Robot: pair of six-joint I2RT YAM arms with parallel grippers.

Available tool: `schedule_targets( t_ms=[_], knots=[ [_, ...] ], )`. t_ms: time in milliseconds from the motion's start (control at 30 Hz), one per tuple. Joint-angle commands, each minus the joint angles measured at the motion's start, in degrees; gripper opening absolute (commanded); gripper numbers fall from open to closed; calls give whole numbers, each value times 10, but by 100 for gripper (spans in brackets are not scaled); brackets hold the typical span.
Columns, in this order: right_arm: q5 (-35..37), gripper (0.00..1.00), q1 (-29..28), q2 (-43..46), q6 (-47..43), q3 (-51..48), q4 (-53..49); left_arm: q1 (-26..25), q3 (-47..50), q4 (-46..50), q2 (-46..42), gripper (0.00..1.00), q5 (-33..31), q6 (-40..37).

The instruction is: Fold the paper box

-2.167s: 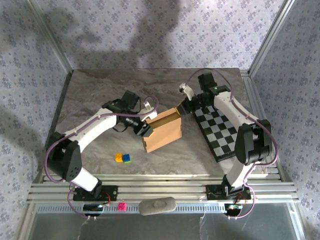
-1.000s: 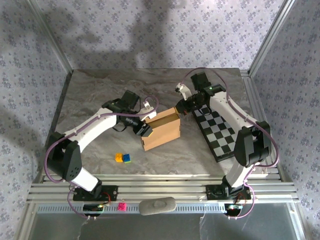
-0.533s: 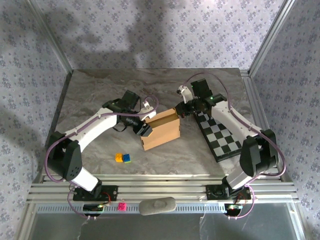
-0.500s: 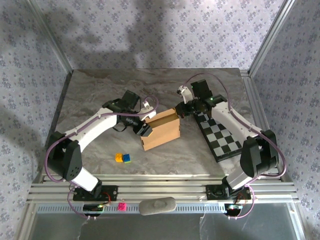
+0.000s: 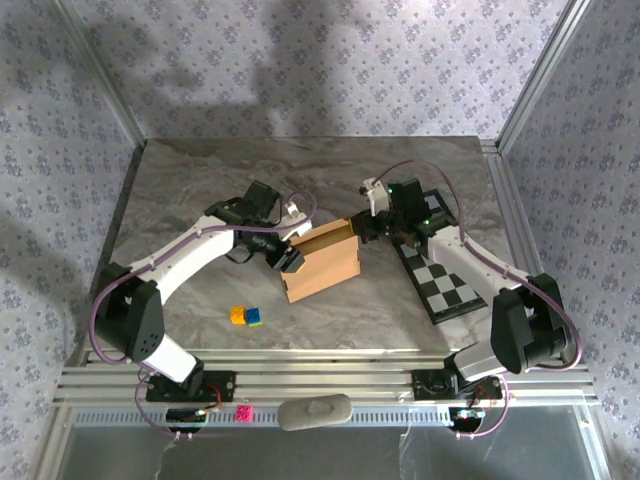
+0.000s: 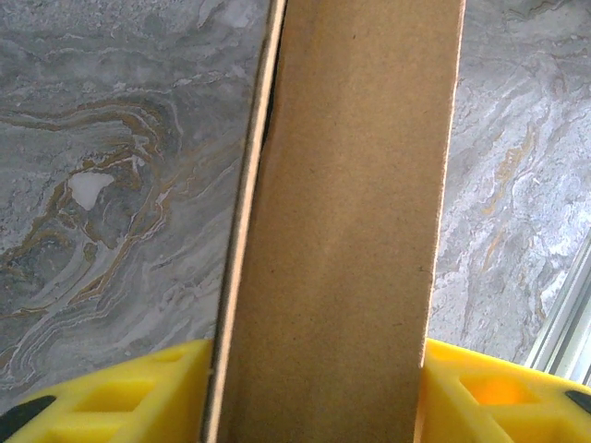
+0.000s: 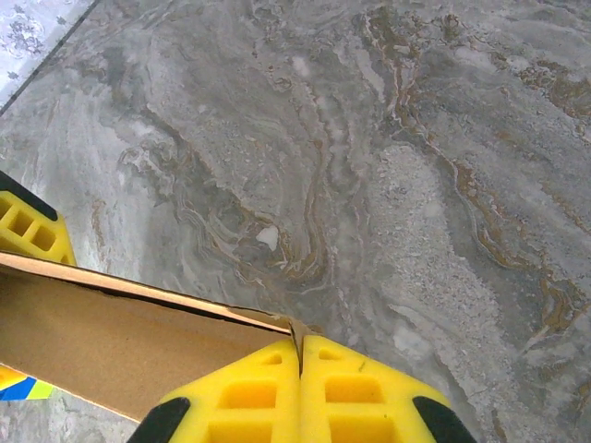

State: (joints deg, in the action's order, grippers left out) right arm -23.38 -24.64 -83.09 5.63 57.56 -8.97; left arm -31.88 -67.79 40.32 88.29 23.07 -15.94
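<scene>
We are judging that the step in hand is pressing a side flap of the box (image 5: pixel 322 262) inward while the other end is being braced. To do it well, we are wanting the push to run along the crease rather than across it. We are also wanting it slow enough that the clamped end is not twisting or sliding on the table (image 5: pixel 200 180), with the tips low on the flap so the cardboard is folding instead of buckling. The box is sitting half-formed just left of the checkerboard (image 5: pixel 445 285). Our left gripper (image 5: pixel 290 258) is gripping the box end farthest from the checkerboard. In the left wrist view its yellow fingers (image 6: pixel 111 397) are standing on either side of a cardboard wall (image 6: pixel 346 231), at a middling spread. Our right gripper (image 5: pixel 362 228) is hanging just left of the checkerboard's far corner, its fingers pressed together on the box's upper edge. In the right wrist view the gripper (image 7: pixel 300 388) is touching the corner of the box's upper edge (image 7: pixel 120 341).
</scene>
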Motion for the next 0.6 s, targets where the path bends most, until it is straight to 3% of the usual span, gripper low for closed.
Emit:
schedule_targets(
  t_ms=[0, 567],
  knots=[
    [-11, 0, -8, 7, 15, -34, -8, 3, -11, -11, 1, 53, -20, 7],
    [20, 0, -30, 4, 49, -46, -7, 2, -9, -44, 7, 51, -74, 53]
  ],
)
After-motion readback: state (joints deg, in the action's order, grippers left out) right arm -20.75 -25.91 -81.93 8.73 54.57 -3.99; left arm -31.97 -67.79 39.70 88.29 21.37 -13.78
